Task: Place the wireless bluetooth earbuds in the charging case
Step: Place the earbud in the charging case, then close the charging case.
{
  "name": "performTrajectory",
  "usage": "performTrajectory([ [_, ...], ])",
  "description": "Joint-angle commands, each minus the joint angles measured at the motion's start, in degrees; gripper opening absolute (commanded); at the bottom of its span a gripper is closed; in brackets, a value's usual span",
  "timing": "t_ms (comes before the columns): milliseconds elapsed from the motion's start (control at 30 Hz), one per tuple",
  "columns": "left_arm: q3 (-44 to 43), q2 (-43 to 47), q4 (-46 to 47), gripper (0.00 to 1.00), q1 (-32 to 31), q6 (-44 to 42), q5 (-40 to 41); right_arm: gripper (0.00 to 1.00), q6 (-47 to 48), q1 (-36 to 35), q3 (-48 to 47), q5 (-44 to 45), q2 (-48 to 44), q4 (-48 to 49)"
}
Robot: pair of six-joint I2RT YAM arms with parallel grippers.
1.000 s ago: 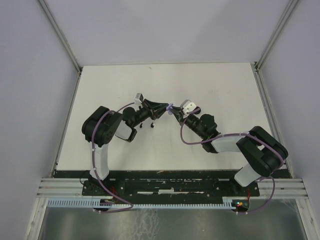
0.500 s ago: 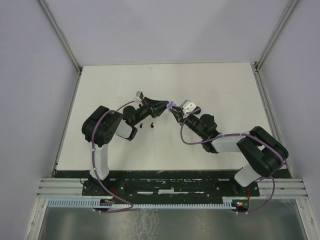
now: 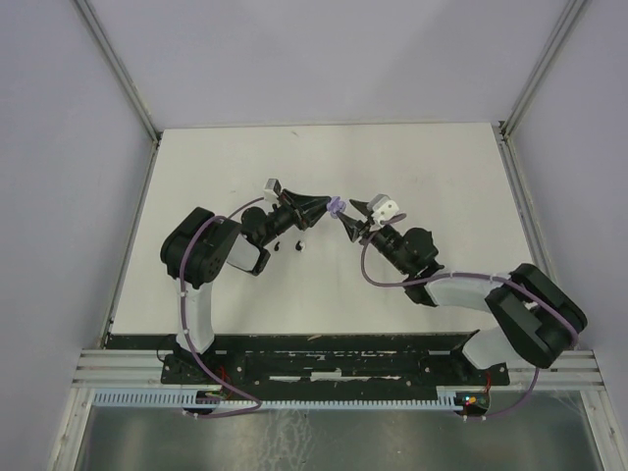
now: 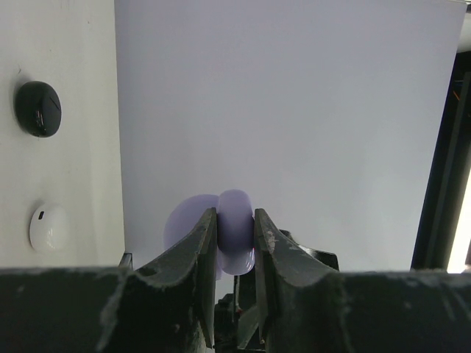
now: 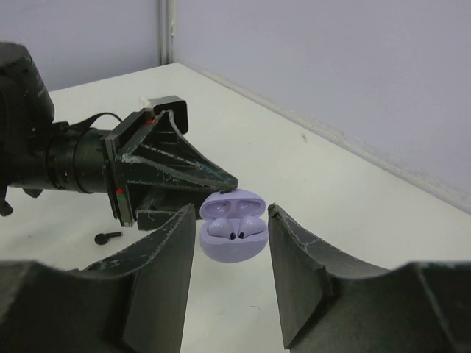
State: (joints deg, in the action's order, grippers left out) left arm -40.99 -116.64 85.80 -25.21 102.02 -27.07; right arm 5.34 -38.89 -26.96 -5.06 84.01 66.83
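My left gripper (image 4: pixel 235 224) is shut on the open lilac charging case (image 4: pixel 234 206), holding it above the table. From the right wrist view the case (image 5: pixel 232 239) faces me with its lid up. Two lilac earbuds (image 5: pixel 234 226) sit side by side in its wells. My right gripper (image 5: pixel 230 217) is open, a finger on each side of the case, and touches nothing. From above, the case (image 3: pixel 336 208) hangs between the left gripper (image 3: pixel 328 209) and the right gripper (image 3: pixel 352 218). A small black earbud (image 5: pixel 109 237) lies loose on the table under the left arm.
A black oval disc (image 4: pixel 37 108) and a white one (image 4: pixel 48 226) lie on the white table (image 3: pixel 432 167) under the right gripper. Two small dark pieces (image 3: pixel 288 246) rest under the left wrist. Grey walls enclose the table on three sides.
My right gripper has opened. The left gripper still holds the case in the same place.
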Motion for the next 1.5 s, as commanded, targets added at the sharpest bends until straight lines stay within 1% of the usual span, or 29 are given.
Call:
performTrajectory([
  [0, -0.9, -0.7, 4.9, 0.03, -0.2, 1.2, 0.9, 0.54, -2.9, -0.2, -2.0, 8.5, -7.7, -6.5],
  [33, -0.8, -0.8, 5.1, 0.03, -0.1, 1.2, 1.0, 0.59, -4.4, -0.1, -3.6, 12.2, -9.2, -11.9],
  [67, -0.6, -0.9, 5.3, 0.03, -0.1, 1.2, 1.0, 0.6, -6.6, -0.2, -5.7, 17.4, -10.6, -18.7],
  [100, -0.6, -0.8, 5.3, 0.03, -0.2, 1.0, 1.0, 0.59, -10.0, -0.2, -9.2, 23.9, -11.9, -28.3],
  [133, -0.5, -0.7, 5.3, 0.03, -0.1, 0.9, 1.1, 0.59, -12.0, -0.1, -13.2, 28.1, -12.5, -38.5],
  [167, -0.4, -0.5, 5.2, 0.03, -0.1, 0.7, 1.1, 0.61, -13.4, -0.1, -17.7, 31.1, -11.9, -47.9],
  [200, -0.4, -0.3, 5.0, 0.03, -0.1, 0.4, 1.1, 0.64, -13.8, -0.1, -22.2, 32.0, -10.9, -56.0],
  [233, -0.4, -0.1, 4.6, 0.03, -0.1, 0.0, 1.1, 0.67, -13.8, -0.1, -25.3, 32.2, -9.9, -61.7],
  [267, -0.4, 0.1, 4.1, 0.03, -0.1, -0.5, 1.1, 0.67, -14.1, -0.1, -27.2, 32.1, -9.2, -64.8],
  [300, -0.4, 0.4, 3.9, 0.03, -0.1, -0.7, 1.1, 0.68, -14.4, 0.0, -27.3, 31.8, -9.2, -64.6],
  [367, -0.2, 0.8, 3.6, 0.03, -0.1, -0.9, 1.1, 0.68, -15.0, -0.1, -24.7, 31.6, -10.0, -60.2],
  [433, 0.0, 1.0, 3.5, 0.03, 0.0, -1.0, 1.0, 0.69, -15.1, -0.1, -24.1, 31.8, -10.2, -59.2],
  [567, 0.0, 1.1, 4.2, 0.03, -0.1, -0.6, 1.2, 0.7, -15.9, 0.0, -30.4, 32.3, -6.0, -70.0],
  [667, -0.5, 1.5, 4.6, 0.03, -0.1, 0.4, 1.9, 0.74, -17.3, 0.5, -33.5, 31.3, -2.2, -74.3],
  [733, -0.6, 2.3, 4.5, 0.03, -0.1, 1.0, 3.6, 0.77, -19.3, 1.3, -33.7, 30.1, -0.4, -74.1],
  [800, 0.0, 3.5, 3.9, 0.03, -0.1, 1.7, 6.5, 0.78, -19.9, 1.6, -31.8, 28.2, 0.5, -70.8],
  [900, 1.2, 6.3, 0.8, 0.03, -0.2, 2.3, 12.6, 0.94, -19.1, 1.6, -27.1, 25.5, 1.3, -60.5],
  [933, 1.4, 7.4, -1.0, 0.03, -0.3, 2.2, 14.4, 0.99, -18.8, 1.5, -26.4, 25.1, 1.6, -59.4],
  [1067, 1.5, 11.8, -9.9, 0.03, -1.5, 2.0, 22.4, 1.0, -17.3, 1.5, -25.4, 22.1, 4.1, -55.0],
  [1133, 0.8, 13.8, -14.5, 0.03, -2.4, 2.5, 25.8, 1.0, -17.0, 1.4, -23.0, 21.1, 4.8, -48.7],
  [1167, 0.0, 14.7, -19.2, 0.03, -2.9, 2.6, 27.0, 0.99, -16.8, 1.4, -21.7, 20.4, 5.2, -45.5],
  [1233, -1.6, 16.0, -25.1, 0.03, -3.7, 2.5, 28.5, 1.0, -15.9, 1.3, -20.0, 19.2, 6.1, -39.6],
  [1333, -2.7, 17.1, -29.9, 0.03, -5.1, 2.3, 30.5, 0.99, -15.4, 1.2, -17.9, 18.4, 7.8, -32.2],
  [1467, -4.0, 18.6, -38.8, 0.03, -6.0, 2.3, 32.4, 1.0, -14.8, 1.0, -14.3, 16.0, 10.7, -18.2],
])
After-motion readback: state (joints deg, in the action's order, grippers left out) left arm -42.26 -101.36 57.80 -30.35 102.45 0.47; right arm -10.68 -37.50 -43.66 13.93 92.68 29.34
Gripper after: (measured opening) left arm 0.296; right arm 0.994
